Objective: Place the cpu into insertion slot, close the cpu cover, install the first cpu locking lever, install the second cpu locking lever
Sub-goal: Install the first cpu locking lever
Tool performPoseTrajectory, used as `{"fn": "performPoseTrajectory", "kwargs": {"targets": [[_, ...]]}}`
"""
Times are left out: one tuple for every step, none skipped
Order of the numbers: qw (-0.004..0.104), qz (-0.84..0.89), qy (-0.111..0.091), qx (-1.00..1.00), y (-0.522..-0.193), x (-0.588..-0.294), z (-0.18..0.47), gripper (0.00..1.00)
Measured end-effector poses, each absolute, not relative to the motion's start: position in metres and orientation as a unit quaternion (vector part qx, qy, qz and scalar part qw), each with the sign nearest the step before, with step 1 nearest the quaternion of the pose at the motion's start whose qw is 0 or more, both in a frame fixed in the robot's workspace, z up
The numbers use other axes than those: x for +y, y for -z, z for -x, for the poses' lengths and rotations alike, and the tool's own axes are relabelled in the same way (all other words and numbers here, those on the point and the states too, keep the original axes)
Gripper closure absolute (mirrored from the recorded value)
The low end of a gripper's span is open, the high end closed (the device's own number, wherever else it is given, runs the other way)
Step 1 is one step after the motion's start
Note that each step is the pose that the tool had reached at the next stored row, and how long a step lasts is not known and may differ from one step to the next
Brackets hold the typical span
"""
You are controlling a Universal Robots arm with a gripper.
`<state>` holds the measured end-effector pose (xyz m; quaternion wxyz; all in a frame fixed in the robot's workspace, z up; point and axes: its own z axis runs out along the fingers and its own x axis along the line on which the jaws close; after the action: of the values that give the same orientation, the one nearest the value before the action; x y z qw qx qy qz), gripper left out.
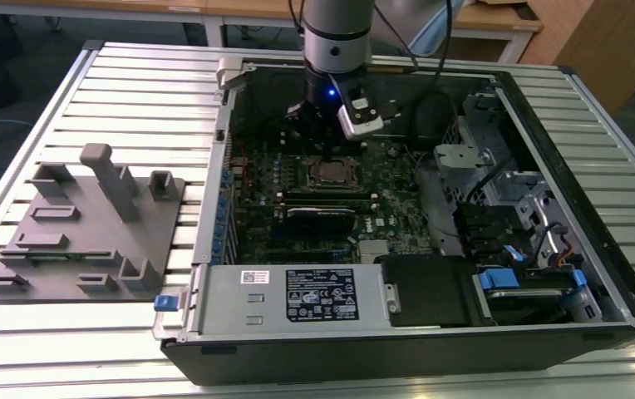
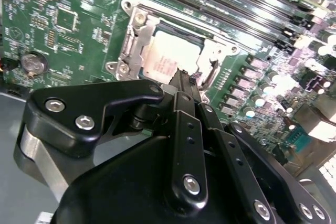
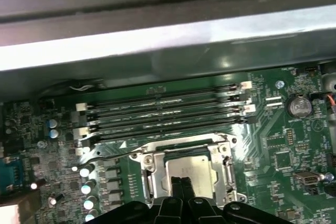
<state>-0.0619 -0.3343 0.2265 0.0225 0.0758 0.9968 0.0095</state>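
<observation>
Exterior view overlooks the whole computer case (image 1: pixel 406 359); both wrist views closely share the insertion slot (image 2: pixel 135 43) (image 3: pixel 149 171).

Black jaws, silver screws (image 2: pixel 191 183), grey arm (image 1: pixel 334 33)

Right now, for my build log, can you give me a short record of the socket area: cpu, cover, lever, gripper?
cpu: in the insertion slot, metal top up
cpu cover: down around the cpu, which shows through its window
gripper: fingers together, tips over the cpu's edge
locking lever: wire bend beside the gripper; latched or not, cannot tell
nearby: memory slots alongside the socket
</observation>
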Motion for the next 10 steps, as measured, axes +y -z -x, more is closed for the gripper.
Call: {"fn": "performPoseTrajectory", "kwargs": {"targets": [[0.022, -0.076, -0.009, 0.997, -0.2265, -0.3343, 0.0638, 0.90], [0.022, -0.076, -0.010, 0.997, -0.2264, -0.3343, 0.0657, 0.90], [0.022, -0.076, -0.010, 0.997, -0.2264, -0.3343, 0.0677, 0.90], [0.022, -0.076, -0.010, 0.997, -0.2263, -0.3343, 0.0696, 0.90], [0.022, -0.076, -0.010, 0.997, -0.2262, -0.3343, 0.0713, 0.90], [0.022, -0.076, -0.010, 0.997, -0.2262, -0.3342, 0.0724, 0.90], [0.023, -0.076, -0.010, 0.997, -0.2262, -0.3342, 0.0725, 0.90], [0.022, -0.076, -0.010, 0.997, -0.2262, -0.3342, 0.0725, 0.90], [0.022, -0.076, -0.010, 0.997, -0.2262, -0.3342, 0.0725, 0.90], [0.022, -0.076, -0.009, 0.997, -0.2263, -0.3343, 0.0726, 0.90]]}}
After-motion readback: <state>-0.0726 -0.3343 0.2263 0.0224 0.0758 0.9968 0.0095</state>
